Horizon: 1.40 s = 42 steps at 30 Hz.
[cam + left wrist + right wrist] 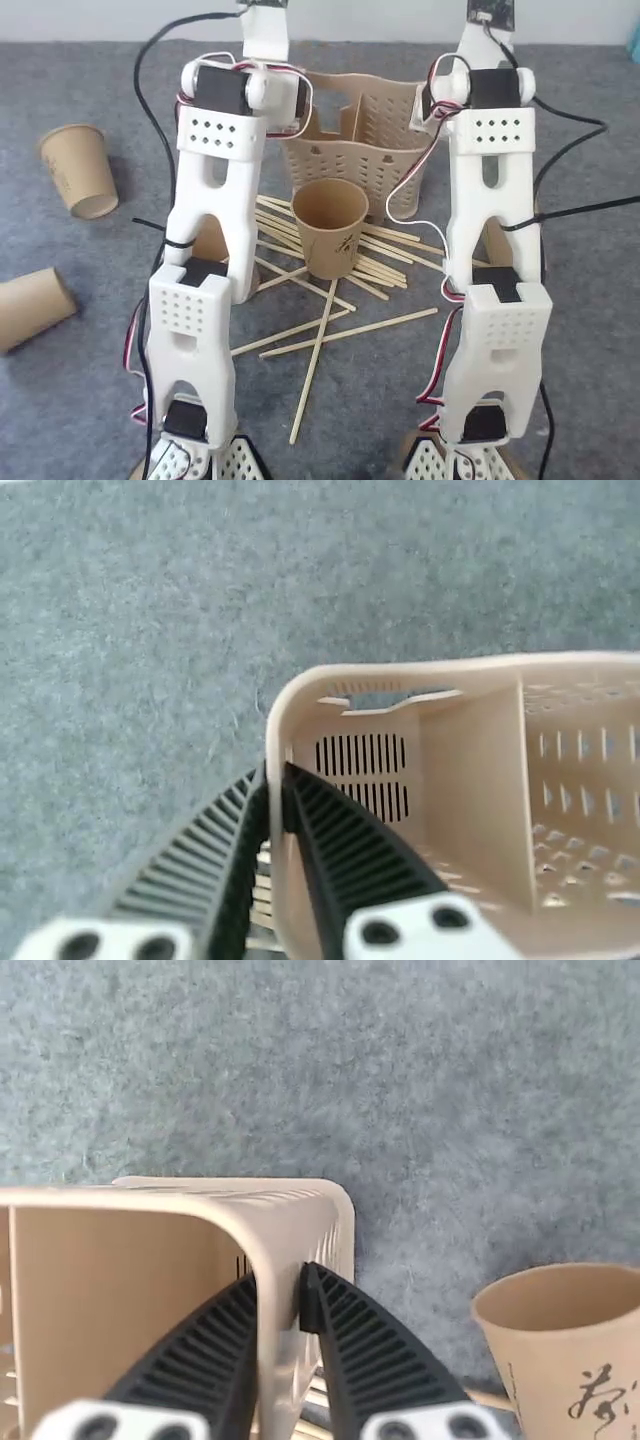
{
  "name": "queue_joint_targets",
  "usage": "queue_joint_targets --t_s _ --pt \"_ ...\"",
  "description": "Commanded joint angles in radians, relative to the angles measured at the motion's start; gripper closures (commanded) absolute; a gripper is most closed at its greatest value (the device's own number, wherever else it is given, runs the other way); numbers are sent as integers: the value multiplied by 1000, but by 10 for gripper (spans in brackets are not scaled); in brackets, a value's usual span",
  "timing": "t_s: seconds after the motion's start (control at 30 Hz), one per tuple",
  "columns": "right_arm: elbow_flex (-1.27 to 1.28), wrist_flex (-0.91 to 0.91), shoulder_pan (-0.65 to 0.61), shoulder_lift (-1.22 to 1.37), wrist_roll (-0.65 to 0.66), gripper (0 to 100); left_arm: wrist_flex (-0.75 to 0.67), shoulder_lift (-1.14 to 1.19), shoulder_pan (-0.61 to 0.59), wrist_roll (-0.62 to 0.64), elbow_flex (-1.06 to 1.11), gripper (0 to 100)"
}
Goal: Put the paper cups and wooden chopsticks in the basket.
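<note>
The beige slotted basket [352, 160] stands at the back between both arms. My left gripper [275, 772] is shut on its rim at one end corner, one finger inside and one outside. At the opposite end, my right gripper [280, 1278] is shut on the basket [150, 1260] wall. An upright paper cup [330, 225] stands just in front of the basket, on top of scattered wooden chopsticks [330, 320]. Another cup [565, 1350] stands beside the basket's right end. Two more cups sit far left: one tilted [78, 170], one on its side [30, 305].
Grey carpet [590, 300] covers the table. A brown cup [212, 240] is partly hidden behind the left arm. Chopsticks fan out from the basket's front toward the arm bases. The basket [470, 750] has an inner divider.
</note>
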Motion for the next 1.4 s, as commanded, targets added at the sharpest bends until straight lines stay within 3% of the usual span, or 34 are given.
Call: queue_joint_targets --t_s 0.0,0.37,0.5,0.63,1.03,1.2,1.37 --pt "-31 -38 53 -31 23 991 31 -54 -49 48 -10 989" --pt "-31 -53 68 15 23 971 28 -61 -51 94 -15 976" --pt "-32 -51 68 5 23 851 28 -64 -48 97 -24 855" --pt "-106 -36 70 5 25 827 37 -64 -54 97 -90 753" --pt "-459 128 88 5 143 825 49 -75 -66 92 -245 750" --pt "-486 171 148 -24 161 826 51 -195 -137 92 -182 750" --pt "-190 171 209 -199 206 826 51 -448 -207 92 107 750"
